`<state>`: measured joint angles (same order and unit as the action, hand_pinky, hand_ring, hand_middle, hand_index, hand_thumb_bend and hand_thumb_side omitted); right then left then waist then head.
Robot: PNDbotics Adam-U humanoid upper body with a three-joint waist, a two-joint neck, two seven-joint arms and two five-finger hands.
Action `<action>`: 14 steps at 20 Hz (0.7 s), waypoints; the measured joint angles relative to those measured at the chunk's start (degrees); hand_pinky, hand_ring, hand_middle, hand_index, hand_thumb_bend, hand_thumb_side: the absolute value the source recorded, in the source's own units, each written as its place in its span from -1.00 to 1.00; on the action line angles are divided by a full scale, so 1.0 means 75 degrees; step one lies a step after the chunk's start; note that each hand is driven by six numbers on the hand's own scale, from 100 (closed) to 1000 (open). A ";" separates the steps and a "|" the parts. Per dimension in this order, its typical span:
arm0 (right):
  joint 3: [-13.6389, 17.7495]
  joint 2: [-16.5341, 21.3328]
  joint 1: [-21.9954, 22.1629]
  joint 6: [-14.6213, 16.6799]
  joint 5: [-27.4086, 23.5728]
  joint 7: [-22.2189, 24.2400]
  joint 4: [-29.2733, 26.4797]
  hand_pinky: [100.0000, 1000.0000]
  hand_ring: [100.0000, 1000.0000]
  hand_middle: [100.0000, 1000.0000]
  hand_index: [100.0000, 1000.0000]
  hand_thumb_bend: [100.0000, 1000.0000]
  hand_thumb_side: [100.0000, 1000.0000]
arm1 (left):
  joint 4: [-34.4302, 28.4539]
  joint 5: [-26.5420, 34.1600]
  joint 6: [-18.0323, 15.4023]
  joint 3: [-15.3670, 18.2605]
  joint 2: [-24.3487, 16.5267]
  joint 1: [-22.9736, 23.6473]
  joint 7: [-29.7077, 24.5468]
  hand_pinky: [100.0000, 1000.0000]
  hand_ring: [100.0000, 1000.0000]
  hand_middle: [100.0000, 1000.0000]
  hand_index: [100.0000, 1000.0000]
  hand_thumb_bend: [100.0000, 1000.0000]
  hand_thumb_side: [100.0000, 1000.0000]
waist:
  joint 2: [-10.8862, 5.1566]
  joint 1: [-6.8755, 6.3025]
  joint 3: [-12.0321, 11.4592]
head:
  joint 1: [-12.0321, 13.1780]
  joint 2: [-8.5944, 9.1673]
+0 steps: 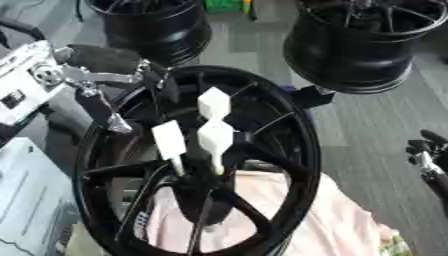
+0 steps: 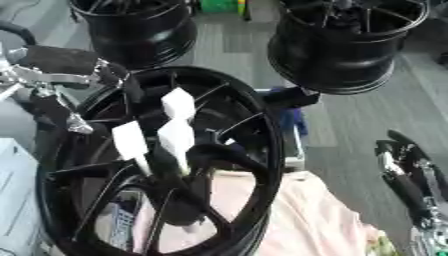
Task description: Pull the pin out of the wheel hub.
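A large black wheel hub [image 1: 293, 125] lies tilted on a pink cloth [image 1: 324, 220] in the middle. Three white pins with blocky heads stand up from its centre: one at the back [image 1: 213, 102], one at the left [image 1: 169, 140], one at the front [image 1: 215, 137]. My left hand [image 1: 105, 62] is at the upper left over the rim, a straight finger [image 1: 101, 110] reaching down inside it, apart from the pins. My right hand [image 2: 402, 170] rests open at the right edge, fingers up, away from the hub.
Two more black wheels stand behind, one at the back left [image 1: 157, 27] and one at the back right [image 1: 359, 50]. A pale blue-grey surface [image 1: 26, 200] lies at the lower left. A green object [image 1: 223, 5] shows at the top.
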<state>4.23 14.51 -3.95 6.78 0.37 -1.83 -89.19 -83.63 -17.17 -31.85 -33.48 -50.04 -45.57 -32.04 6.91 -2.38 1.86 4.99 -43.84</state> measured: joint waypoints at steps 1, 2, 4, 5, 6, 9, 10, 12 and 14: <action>0.0000 0.0003 0.0000 0.0000 0.0001 0.0000 0.0000 0.57 0.55 0.41 0.76 -1.00 -0.12 | -0.0053 0.0035 0.0000 0.0009 -0.0024 0.0008 0.0000 0.59 0.54 0.51 0.65 -0.25 -1.00 | -0.0017 -0.0004 -0.0010 | -0.0006 0.0000; 0.0000 0.0006 0.0000 0.0000 0.0002 0.0001 0.0000 0.57 0.55 0.41 0.76 -1.00 -0.12 | -0.0109 0.0089 0.0000 0.0019 -0.0042 0.0008 0.0000 0.59 0.54 0.51 0.65 -0.25 -1.00 | -0.0030 -0.0004 -0.0017 | -0.0016 0.0000; -0.0001 0.0008 0.0000 0.0001 0.0004 0.0004 0.0000 0.57 0.55 0.41 0.76 -1.00 -0.12 | -0.0216 0.0253 -0.0001 0.0015 -0.0043 -0.0015 0.0001 0.60 0.55 0.51 0.65 -0.27 -1.00 | -0.0045 0.0000 -0.0020 | -0.0020 0.0000; -0.0002 0.0010 0.0000 0.0001 0.0006 0.0005 0.0000 0.57 0.55 0.41 0.76 -1.00 -0.12 | -0.0266 0.0345 -0.0001 -0.0006 -0.0041 -0.0060 0.0001 0.60 0.55 0.51 0.65 -0.28 -1.00 | -0.0053 0.0001 -0.0018 | -0.0021 0.0000; -0.0002 0.0012 0.0000 0.0001 0.0007 0.0005 0.0000 0.57 0.55 0.40 0.76 -1.00 -0.12 | -0.0314 0.0427 -0.0001 -0.0044 -0.0031 -0.0106 0.0001 0.60 0.55 0.51 0.65 -0.29 -1.00 | -0.0066 0.0001 -0.0009 | -0.0021 0.0000; -0.0002 0.0019 0.0005 0.0001 0.0009 0.0005 0.0000 0.57 0.55 0.40 0.76 -1.00 -0.12 | -0.0364 0.0547 -0.0001 -0.0206 0.0074 -0.0246 0.0001 0.60 0.55 0.50 0.64 -0.31 -1.00 | -0.0082 0.0003 0.0035 | -0.0021 0.0000; -0.0002 0.0020 0.0016 0.0001 0.0009 0.0005 0.0000 0.57 0.55 0.40 0.76 -1.00 -0.12 | -0.0376 0.0566 -0.0001 -0.0271 0.0115 -0.0278 0.0001 0.60 0.54 0.50 0.64 -0.32 -1.00 | -0.0085 0.0002 0.0046 | -0.0021 0.0000; -0.0002 0.0023 0.0046 0.0001 0.0009 0.0005 0.0001 0.57 0.55 0.40 0.76 -1.00 -0.12 | -0.0377 0.0605 -0.0001 -0.0380 0.0158 -0.0307 0.0001 0.59 0.54 0.49 0.63 -0.33 -1.00 | -0.0091 -0.0004 0.0061 | -0.0022 0.0000; -0.0002 0.0031 0.0058 0.0001 0.0009 0.0005 0.0001 0.57 0.55 0.40 0.76 -1.00 -0.12 | -0.0377 0.0641 -0.0001 -0.0468 0.0164 -0.0308 0.0001 0.59 0.53 0.48 0.62 -0.35 -1.00 | -0.0091 -0.0023 0.0061 | -0.0023 0.0000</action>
<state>4.22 14.75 -3.52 6.79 0.44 -1.79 -89.18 -86.46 -12.37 -31.86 -36.99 -48.81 -47.88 -32.03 6.22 -2.55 2.32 4.82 -43.84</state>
